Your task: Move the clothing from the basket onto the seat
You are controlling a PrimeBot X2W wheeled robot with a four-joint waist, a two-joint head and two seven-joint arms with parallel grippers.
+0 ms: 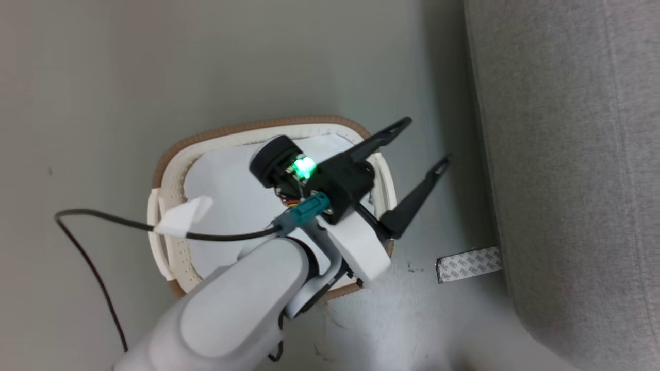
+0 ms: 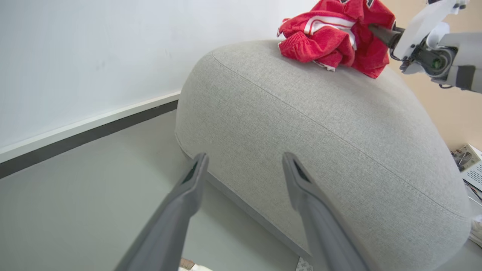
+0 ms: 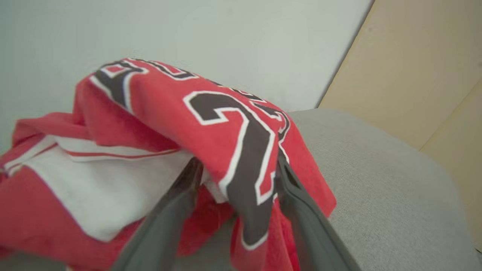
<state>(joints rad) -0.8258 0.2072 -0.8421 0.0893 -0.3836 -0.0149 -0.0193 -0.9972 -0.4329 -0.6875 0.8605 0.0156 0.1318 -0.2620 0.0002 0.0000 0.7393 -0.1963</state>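
The clothing (image 2: 331,37), red garments with white trim, lies bunched on top of the grey seat (image 2: 320,124). In the right wrist view the jersey (image 3: 226,120), with its black number, drapes over and between my right gripper's (image 3: 238,165) fingers, which stand spread apart on the seat (image 3: 376,180). The left wrist view shows the right gripper (image 2: 376,30) reaching into the pile. My left gripper (image 1: 425,144) is open and holds nothing, hovering over the right rim of the basket (image 1: 258,126) and pointing at the seat's (image 1: 567,154) side. Its fingers (image 2: 199,169) frame the seat's flank.
A pale pad (image 1: 227,185) lies in the basket. A strip of tape (image 1: 469,264) is stuck on the floor at the seat's base. A black cable (image 1: 93,216) trails over the floor at left. A wall with a baseboard (image 2: 86,131) runs behind the seat.
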